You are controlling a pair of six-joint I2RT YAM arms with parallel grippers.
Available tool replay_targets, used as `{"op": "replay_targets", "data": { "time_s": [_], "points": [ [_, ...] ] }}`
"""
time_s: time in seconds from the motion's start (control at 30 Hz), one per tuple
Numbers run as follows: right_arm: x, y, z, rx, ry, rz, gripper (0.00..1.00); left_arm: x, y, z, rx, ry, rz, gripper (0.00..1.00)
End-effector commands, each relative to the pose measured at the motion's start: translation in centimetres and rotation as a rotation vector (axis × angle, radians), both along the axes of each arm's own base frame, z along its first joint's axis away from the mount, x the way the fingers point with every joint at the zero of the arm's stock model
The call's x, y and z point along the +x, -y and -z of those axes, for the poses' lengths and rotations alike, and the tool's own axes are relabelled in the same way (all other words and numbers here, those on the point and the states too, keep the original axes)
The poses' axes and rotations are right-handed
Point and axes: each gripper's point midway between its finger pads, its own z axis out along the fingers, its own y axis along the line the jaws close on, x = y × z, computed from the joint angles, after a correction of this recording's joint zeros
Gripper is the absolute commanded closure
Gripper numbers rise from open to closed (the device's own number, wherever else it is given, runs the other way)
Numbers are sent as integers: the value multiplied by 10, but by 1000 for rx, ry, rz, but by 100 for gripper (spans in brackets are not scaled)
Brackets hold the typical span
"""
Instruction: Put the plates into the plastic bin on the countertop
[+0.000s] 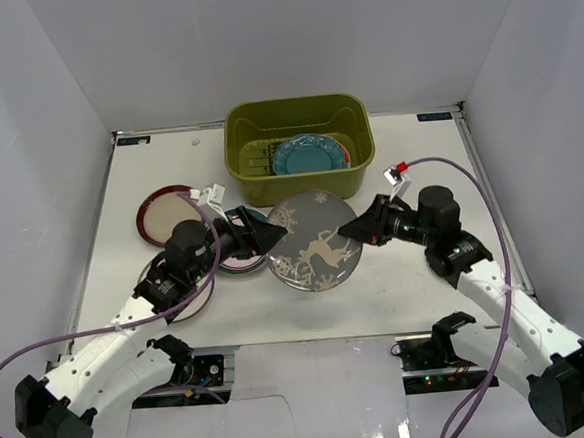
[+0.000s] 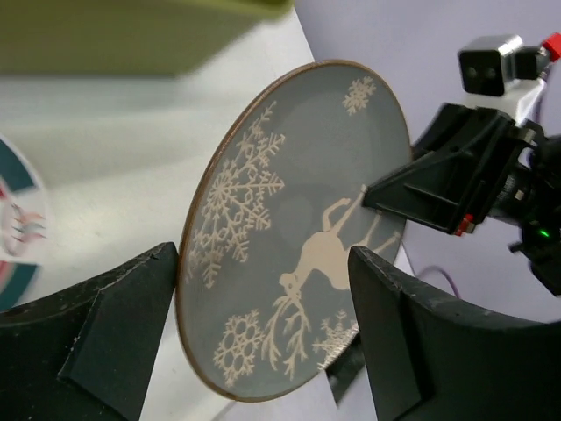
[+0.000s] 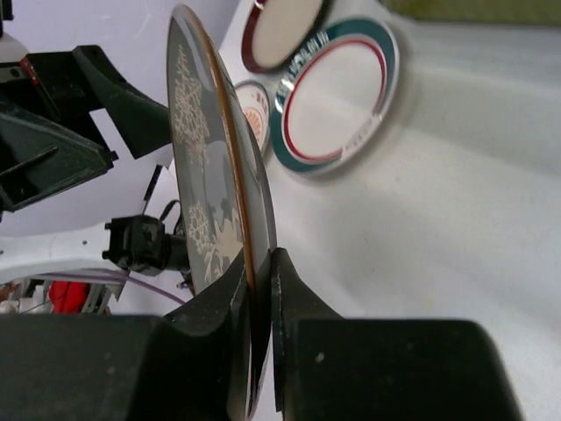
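Operator: Slippage is what we watch for. Our right gripper [image 1: 351, 230] is clenched on one edge of the grey reindeer plate [image 1: 314, 243], a thin pinch on the rim alone. The plate hangs face up, clear of the countertop [image 1: 427, 290], just in front of the plastic bin [image 1: 260, 189].

Observer: And our left gripper [image 1: 270, 236]?

Operator: Released. Its fingers are spread wide to either side of the opposite edge, so we judge the whole weight hangs from that single pinch. A quick swing could make the plate pivot in the jaws or drop.

Observer: Then we mind the left fingers too. If we lift before the rim is free of them, it may catch and twist loose.

Operator: Agreed. The bin's near wall is the other hazard: if we carry too low, the rim strikes it. The scalloped teal plate [image 1: 303, 156] already lies inside, so a hard release could chip both.

Observer: And the teal-rimmed white plate [image 3: 337, 96] lies on the countertop nearby, so a fall could land on it.
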Motion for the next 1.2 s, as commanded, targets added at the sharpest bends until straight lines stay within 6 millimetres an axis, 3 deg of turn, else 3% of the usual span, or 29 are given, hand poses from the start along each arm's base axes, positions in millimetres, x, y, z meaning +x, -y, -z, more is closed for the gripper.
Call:
{"op": "replay_targets", "data": {
  "time_s": [0.0,0.03,0.07,0.13,0.17,0.27,0.3,0.37,0.4,0.47,0.5,0.53,0.57,0.6,0.63,0.67,0.7,0.77,0.8,0.93,1.0,1.17],
  "points": [
    [32,-10,-95,112,240,25,92,20,-43,-52,117,159,-211,11],
    [45,-13,-99,115,227,44,92,31,-65,-51,164,156,-338,10],
    [51,-15,-129,150,294,47,92,29,-81,-51,208,148,-392,9],
    [73,-20,-156,172,347,75,92,28,-107,-52,255,164,-494,5],
    [83,-20,-163,171,356,95,92,29,-110,-50,273,165,-509,4],
    [127,-20,-163,147,346,155,92,25,-123,-46,307,164,-545,2],
    [152,-20,-166,141,350,196,92,26,-124,-44,322,161,-548,2],
    [178,-20,-166,108,371,231,92,28,-126,-39,354,153,-556,2],
    [202,-23,-168,94,375,251,92,30,-127,-37,369,147,-561,2],
    [237,-29,-163,56,371,270,92,31,-126,-36,392,150,-553,2],
    [247,-31,-144,34,335,273,92,32,-125,-35,395,149,-550,2],
    [257,-32,-158,47,362,279,92,32,-125,-35,398,149,-553,2],
    [266,-33,-158,46,361,281,92,33,-126,-34,403,149,-558,2],
    [283,-38,-136,25,321,282,92,34,-127,-33,409,149,-559,2],
    [291,-40,-147,32,330,280,92,35,-126,-32,419,148,-560,2],
    [298,-43,-143,27,323,277,92,36,-127,-30,426,145,-561,2],
    [312,-46,-121,-2,291,278,92,37,-128,-29,434,142,-570,2],
    [323,-48,-116,-11,274,278,92,40,-127,-25,452,133,-575,2],
    [330,-49,-100,-22,249,280,92,42,-128,-23,460,128,-581,2],
    [342,-51,-72,-50,209,287,92,45,-119,-5,445,95,-564,2],
    [345,-50,-58,-72,183,290,92,47,-113,9,439,53,-557,3],
    [350,-42,-29,-166,161,319,88,55,-105,15,429,23,-560,2]
  ]
}}
